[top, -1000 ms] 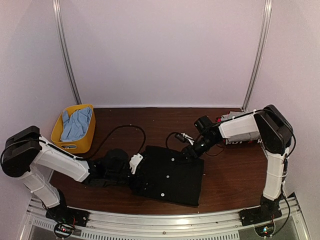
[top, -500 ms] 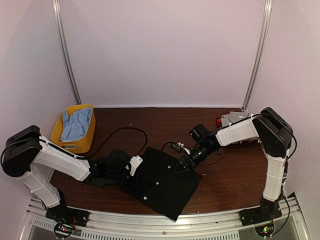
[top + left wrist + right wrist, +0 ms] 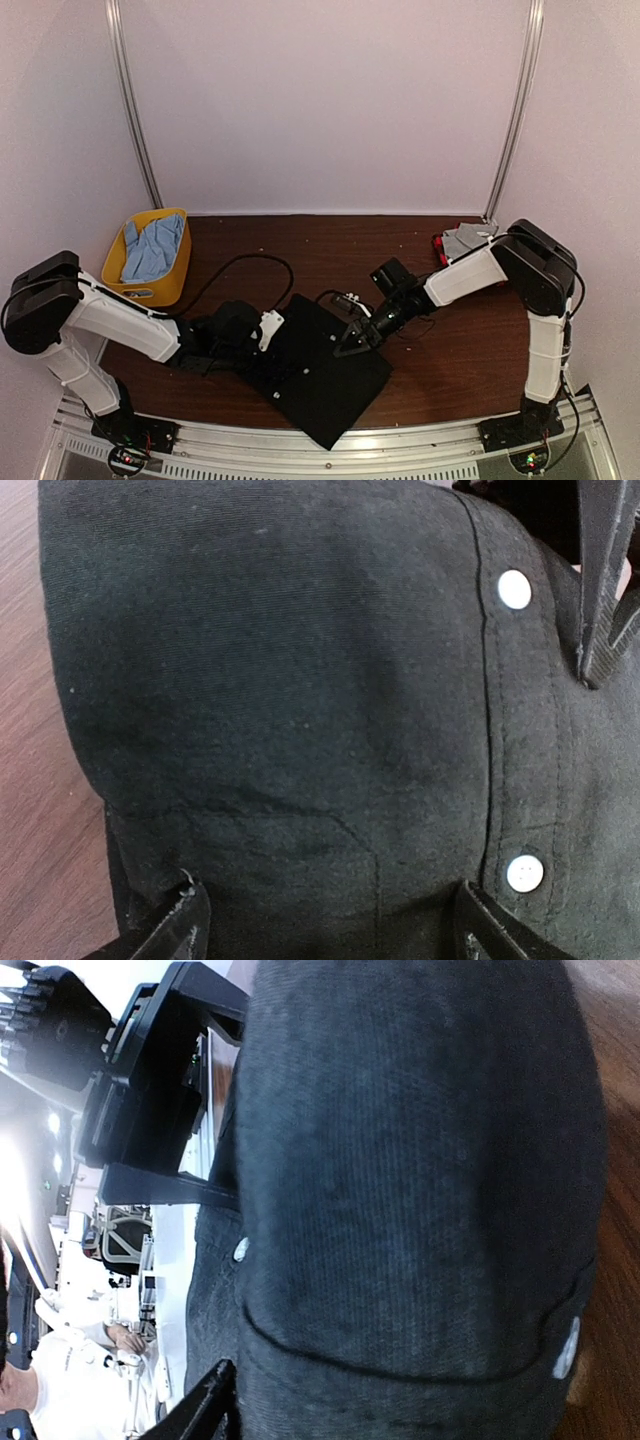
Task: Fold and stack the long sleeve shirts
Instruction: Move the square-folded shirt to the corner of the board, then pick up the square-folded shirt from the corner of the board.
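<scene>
black shirt (image 3: 320, 380) has turned more since a moment ago. it lies in the middle of the brown wood table (image 3: 450, 370), a flat folded square set like a diamond. left gripper (image 3: 270, 335) has its jaws spread wide around a soft woven fold with round white buttons (image 3: 515, 588). right gripper (image 3: 350, 340) is at the shirt's far edge, and its jaws are open, but i cannot tell how far or whether they are moving.

yellow basket (image 3: 148, 258) blocks the far left corner, grey shirt (image 3: 464, 240) the far right, black shirt (image 3: 320, 372) the near middle; cable (image 3: 250, 260) loops between; near right corner open.
</scene>
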{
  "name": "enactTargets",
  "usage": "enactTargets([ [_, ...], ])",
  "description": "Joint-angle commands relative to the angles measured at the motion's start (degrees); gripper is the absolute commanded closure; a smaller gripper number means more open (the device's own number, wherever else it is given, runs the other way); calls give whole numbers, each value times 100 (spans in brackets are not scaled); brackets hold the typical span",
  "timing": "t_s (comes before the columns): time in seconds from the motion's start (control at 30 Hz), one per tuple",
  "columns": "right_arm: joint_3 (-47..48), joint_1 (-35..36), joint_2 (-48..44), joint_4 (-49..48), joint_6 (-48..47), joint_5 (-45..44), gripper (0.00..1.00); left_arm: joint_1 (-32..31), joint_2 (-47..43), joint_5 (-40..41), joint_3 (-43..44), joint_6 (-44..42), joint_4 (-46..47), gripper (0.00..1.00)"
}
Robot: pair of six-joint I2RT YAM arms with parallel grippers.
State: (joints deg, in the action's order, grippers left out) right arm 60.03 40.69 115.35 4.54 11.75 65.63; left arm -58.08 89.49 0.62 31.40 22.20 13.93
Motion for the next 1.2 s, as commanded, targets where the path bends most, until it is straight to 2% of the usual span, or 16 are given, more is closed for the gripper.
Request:
enactTargets([
  [0.0, -324, 116, 242, -853, 619, 47, 42, -35, -171, 305, -108, 135, -33, 15],
  [0.17, -574, 124, 145, -1475, 972, 219, 48, -30, -307, 589, -125, 227, -188, 15],
  [0.37, -840, 78, -73, -2154, 1437, 315, 70, -36, -576, 1177, -162, 432, -418, 14],
  [0.5, -1137, -10, -259, -2739, 1923, 299, 100, -31, -933, 1584, -237, 632, -523, 10],
  [0.63, -1317, -171, -630, -2634, 1928, 143, 100, -27, -1232, 2032, -183, 815, -805, 6],
  [0.73, -1315, -370, -1139, -1830, 1507, -155, 100, -21, -1412, 2398, -20, 900, -1142, 3],
  [0.9, -980, -837, -2204, 598, 632, -1115, 100, -24, -1620, 2894, 299, 809, -1642, 2],
  [1.07, -183, -1334, -3109, 2815, 108, -2966, 100, 21, -1625, 3206, 665, 672, -1912, 2],
  [1.17, 424, -1449, -3442, 3805, 53, -4529, 100, 87, -1619, 3238, 814, 706, -1960, 2],
])
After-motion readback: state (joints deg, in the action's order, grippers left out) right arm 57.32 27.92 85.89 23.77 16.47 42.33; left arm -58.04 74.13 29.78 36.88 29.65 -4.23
